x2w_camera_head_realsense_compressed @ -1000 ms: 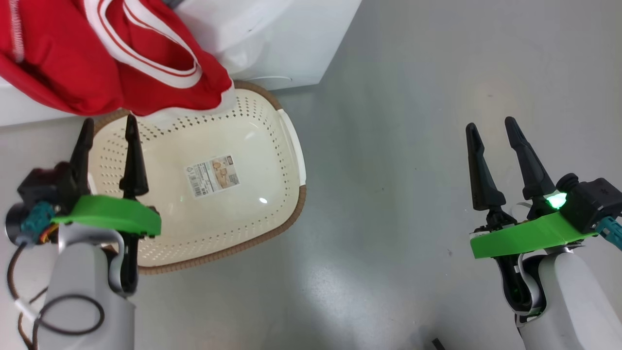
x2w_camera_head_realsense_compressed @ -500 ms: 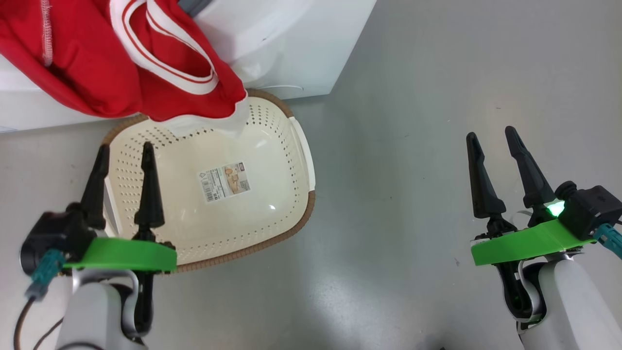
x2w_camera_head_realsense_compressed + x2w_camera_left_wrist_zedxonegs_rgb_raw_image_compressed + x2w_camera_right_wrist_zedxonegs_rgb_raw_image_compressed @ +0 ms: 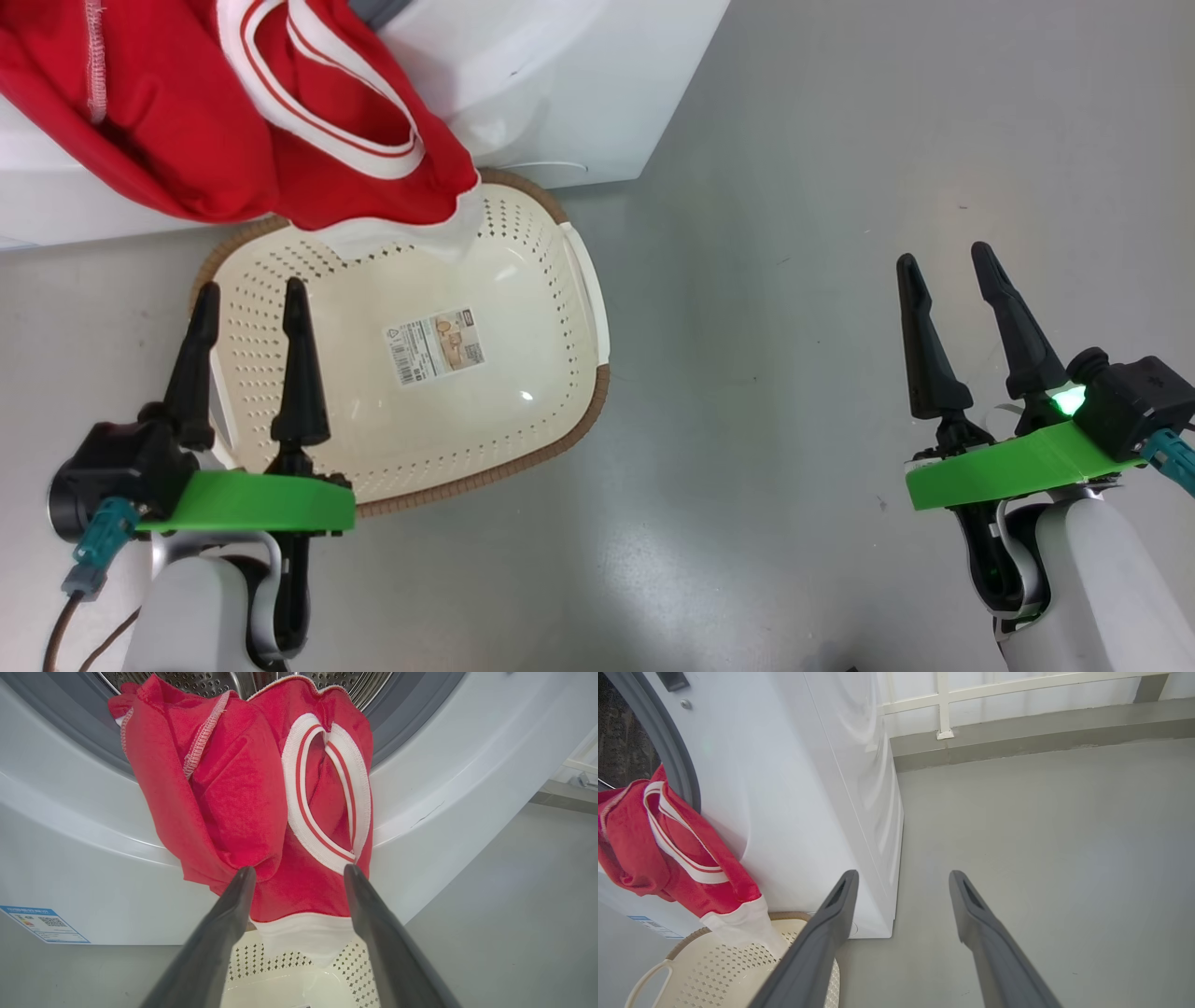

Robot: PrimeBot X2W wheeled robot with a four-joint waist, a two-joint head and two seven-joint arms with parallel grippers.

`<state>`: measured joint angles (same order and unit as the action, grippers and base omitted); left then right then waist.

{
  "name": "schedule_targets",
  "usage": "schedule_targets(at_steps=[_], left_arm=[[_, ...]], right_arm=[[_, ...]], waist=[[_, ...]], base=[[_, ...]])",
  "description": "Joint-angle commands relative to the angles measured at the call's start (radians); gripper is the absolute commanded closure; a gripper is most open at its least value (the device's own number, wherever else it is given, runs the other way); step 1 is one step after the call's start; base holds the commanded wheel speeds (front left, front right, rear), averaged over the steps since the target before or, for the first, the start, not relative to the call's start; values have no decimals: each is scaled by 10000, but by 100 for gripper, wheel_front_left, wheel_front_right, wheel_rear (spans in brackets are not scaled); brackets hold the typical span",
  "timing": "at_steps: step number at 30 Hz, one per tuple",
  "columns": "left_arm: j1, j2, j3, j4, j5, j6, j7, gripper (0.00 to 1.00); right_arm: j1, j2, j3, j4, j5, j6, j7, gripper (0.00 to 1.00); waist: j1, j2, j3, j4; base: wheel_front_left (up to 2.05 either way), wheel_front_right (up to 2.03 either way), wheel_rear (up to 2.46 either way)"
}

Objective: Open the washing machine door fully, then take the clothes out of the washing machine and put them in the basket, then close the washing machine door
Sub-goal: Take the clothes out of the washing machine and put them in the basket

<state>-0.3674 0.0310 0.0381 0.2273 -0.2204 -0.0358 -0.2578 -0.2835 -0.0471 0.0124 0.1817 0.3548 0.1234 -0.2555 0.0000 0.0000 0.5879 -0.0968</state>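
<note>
Wide apart and empty — left tool (image 3: 252,285), right tool (image 3: 943,254) — clothes (image 3: 187,121) half out of the washing machine (image 3: 579,93).

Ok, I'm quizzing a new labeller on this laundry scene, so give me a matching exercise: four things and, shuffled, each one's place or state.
1 red clothes
2 basket
3 left claw
4 right claw

A open, over bare grey floor
B before the washing machine, holding only a paper label
C hanging from the drum, hem over the basket
D open, at the basket's left rim

Pairs: 1-C, 2-B, 3-D, 4-A
</note>
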Motion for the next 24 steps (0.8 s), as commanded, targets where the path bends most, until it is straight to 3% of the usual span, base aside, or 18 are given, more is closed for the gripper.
schedule_targets(at_steps=[1,13,24], left_arm=[[162,193,230,-253,-54,33,-40,0],[-1882,367,1057,119,914,-214,-40,0],[-4361,844,1547,2432,1199,-73,-40,0]], right_arm=[[276,-31,174,-215,-74,73,-63,0],[201,-31,219,-237,-71,73,-63,0],[142,-31,334,-220,22,73,-63,0]], waist=[[0,0,13,9],[0,0,226,28],[0,0,344,-153]], base=[[0,0,0],[0,0,0],[0,0,0]])
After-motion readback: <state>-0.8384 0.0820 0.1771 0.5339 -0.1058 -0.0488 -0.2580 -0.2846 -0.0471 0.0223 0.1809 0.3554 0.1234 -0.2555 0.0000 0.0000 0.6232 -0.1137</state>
